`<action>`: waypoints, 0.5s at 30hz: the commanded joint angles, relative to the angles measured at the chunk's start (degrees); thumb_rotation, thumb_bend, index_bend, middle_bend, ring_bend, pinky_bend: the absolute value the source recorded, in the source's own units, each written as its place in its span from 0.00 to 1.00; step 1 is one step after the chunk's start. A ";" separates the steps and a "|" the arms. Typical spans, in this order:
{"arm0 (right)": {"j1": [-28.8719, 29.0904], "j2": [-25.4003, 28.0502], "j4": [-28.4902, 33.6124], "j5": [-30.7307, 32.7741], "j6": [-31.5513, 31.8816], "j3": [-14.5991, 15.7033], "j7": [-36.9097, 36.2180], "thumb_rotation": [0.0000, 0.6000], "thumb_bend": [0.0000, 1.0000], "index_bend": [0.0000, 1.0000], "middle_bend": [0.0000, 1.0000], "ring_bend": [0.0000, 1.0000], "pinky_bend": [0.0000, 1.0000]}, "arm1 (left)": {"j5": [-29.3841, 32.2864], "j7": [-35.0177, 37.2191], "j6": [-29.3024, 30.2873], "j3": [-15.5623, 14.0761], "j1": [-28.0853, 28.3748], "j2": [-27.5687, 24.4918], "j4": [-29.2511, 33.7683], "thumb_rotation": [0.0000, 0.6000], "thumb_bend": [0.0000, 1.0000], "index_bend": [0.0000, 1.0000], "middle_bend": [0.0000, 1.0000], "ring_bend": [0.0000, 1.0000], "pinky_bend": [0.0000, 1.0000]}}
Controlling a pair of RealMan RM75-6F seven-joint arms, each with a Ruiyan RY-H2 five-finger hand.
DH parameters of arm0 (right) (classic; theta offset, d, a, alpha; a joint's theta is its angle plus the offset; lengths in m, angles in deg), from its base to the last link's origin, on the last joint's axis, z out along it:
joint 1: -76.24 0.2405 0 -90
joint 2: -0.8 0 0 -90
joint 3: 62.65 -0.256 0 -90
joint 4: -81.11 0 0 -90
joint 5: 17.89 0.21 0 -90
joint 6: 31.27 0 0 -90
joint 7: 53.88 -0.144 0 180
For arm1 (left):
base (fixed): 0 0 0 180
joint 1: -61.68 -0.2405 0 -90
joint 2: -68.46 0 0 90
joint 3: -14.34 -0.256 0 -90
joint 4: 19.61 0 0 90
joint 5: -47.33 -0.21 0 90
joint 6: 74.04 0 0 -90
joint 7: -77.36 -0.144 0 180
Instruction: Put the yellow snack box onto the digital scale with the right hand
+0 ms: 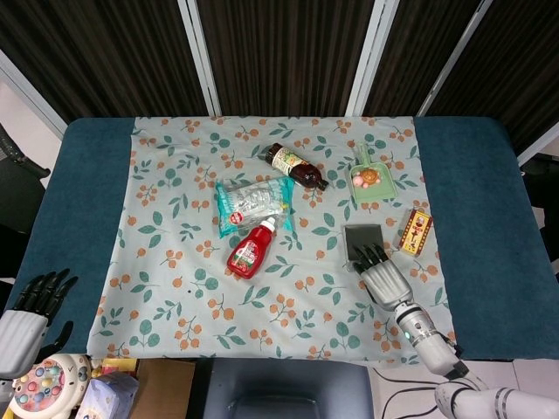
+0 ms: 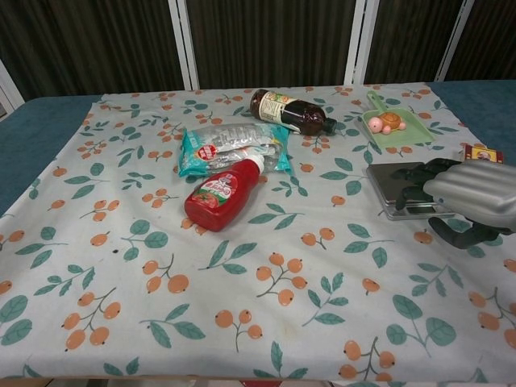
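Snack box (image 1: 416,230) lies just right of scale (image 1: 362,239), untouched. Right hand (image 1: 382,276) is down at scale's near edge, fingers apart, empty. Ketchup (image 1: 251,249), bottle (image 1: 296,166), dustpan (image 1: 371,181) well clear.

- Red plastic ketchup bottle (image 1: 251,250) lying at the middle of the floral cloth.
- Crinkly teal snack bag (image 1: 252,202) touching its cap end.
- Dark brown glass bottle (image 1: 295,166) behind it.
- Green plastic dustpan (image 1: 373,182) far right.
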 commanded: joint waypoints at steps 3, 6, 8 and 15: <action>0.37 -0.26 -0.10 0.65 0.33 0.23 0.11 1.00 0.77 0.37 0.00 0.00 0.00 | 0.03 0.06 0.03 0.05 0.01 -0.12 0.27 1.00 0.45 0.00 0.00 0.00 0.11; 0.62 -0.27 -0.04 0.87 0.49 0.48 0.06 1.00 0.77 0.37 0.00 0.00 0.00 | 0.03 0.12 0.15 0.03 -0.07 -0.05 0.10 1.00 0.45 0.00 0.00 0.00 0.11; 0.80 -0.31 -0.05 1.00 0.57 0.67 0.11 1.00 0.77 0.36 0.00 0.00 0.00 | -0.03 0.03 0.18 0.01 -0.10 -0.01 0.05 1.00 0.45 0.00 0.00 0.00 0.11; 1.41 -0.63 -0.34 1.93 0.59 1.10 0.48 1.00 0.77 0.35 0.00 0.00 0.00 | -0.09 -0.09 0.34 0.00 -0.18 -0.17 0.33 1.00 0.45 0.00 0.00 0.00 0.11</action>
